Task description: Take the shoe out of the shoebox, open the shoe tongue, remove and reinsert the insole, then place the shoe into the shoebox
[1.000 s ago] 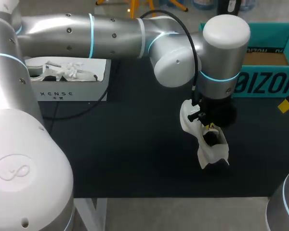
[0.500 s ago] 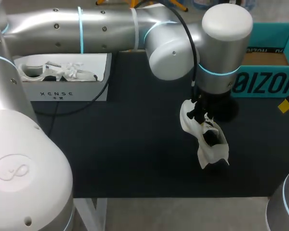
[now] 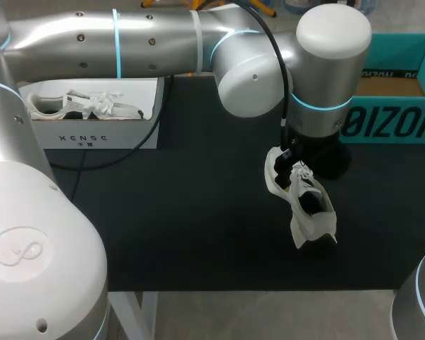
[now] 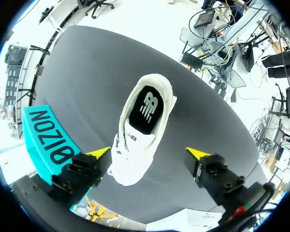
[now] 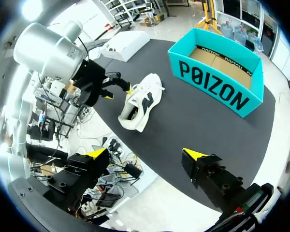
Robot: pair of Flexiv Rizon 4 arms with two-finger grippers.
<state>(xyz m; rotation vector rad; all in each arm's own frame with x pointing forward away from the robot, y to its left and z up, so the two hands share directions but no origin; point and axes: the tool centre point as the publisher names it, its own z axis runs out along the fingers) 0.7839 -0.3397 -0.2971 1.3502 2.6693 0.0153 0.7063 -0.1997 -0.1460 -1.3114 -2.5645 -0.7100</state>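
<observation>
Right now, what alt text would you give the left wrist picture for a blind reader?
A white shoe lies on the black table, its dark insole showing. The left gripper is above it, its yellow-tipped fingers open on either side of the toe end. A teal shoebox stands beside.

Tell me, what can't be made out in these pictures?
Head view: the left arm's wrist hides the left gripper and one end of the shoe.
Head view: the shoebox runs past the edge, partly behind that wrist.
Right wrist view: too small to tell whether the left gripper touches the shoe.
</observation>
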